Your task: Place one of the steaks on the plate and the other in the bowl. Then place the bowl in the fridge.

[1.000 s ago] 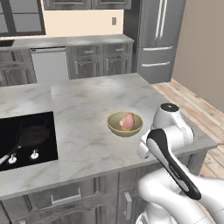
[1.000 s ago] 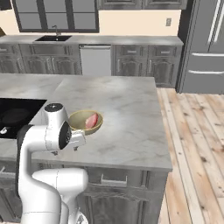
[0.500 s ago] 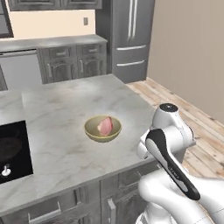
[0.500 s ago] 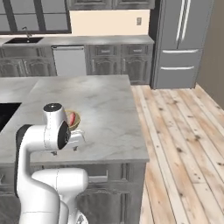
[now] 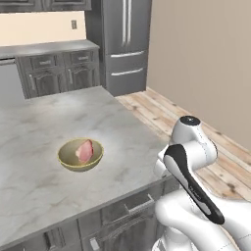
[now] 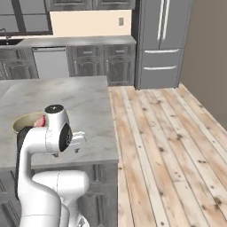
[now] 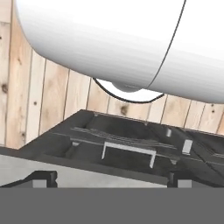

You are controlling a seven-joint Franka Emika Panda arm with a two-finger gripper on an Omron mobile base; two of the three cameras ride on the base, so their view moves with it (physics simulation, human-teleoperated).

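While my tool (image 7: 111, 179) hangs wide open and empty, tucked low beside the grey marble bench (image 5: 44, 132) and facing its dark drawer front, the round olive-yellow bowl (image 5: 80, 155) sits on that bench with one pink-red oval steak (image 5: 85, 151) inside. I judge the bowl is loaded and its trip to the tall grey steel fridge (image 5: 123, 41), standing shut well beyond the bench, comes next. That calls for raising the tool over the bench edge and gripping the bowl's rim without tipping the steak out.
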